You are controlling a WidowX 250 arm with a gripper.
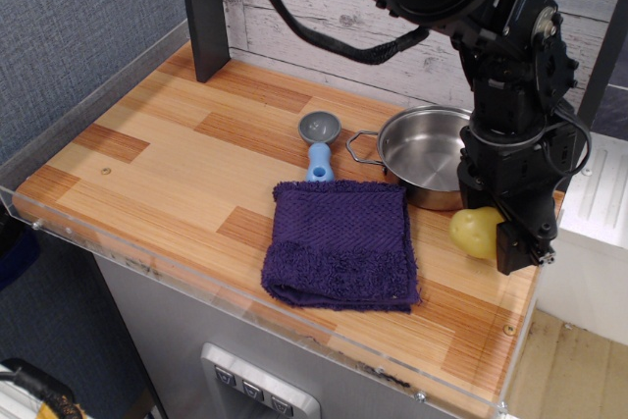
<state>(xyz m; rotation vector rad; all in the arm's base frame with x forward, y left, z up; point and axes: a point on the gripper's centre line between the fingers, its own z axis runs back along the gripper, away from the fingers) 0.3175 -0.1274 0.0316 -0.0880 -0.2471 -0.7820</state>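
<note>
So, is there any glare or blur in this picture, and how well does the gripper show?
In the observation.image view: light is soft and even; mild glare on the inner wall of the steel pot; the purple towel is sharp; the black gripper, beside the yellow object, is dark, but a finger shows clearly against the table.

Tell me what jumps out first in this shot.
A big black robot arm looms over the right end of the counter, with its jaws down beside a yellow fruit. I can't tell whether they grip it. A purple towel lies front and centre, with a steel pot and a blue scoop just behind it.
</note>
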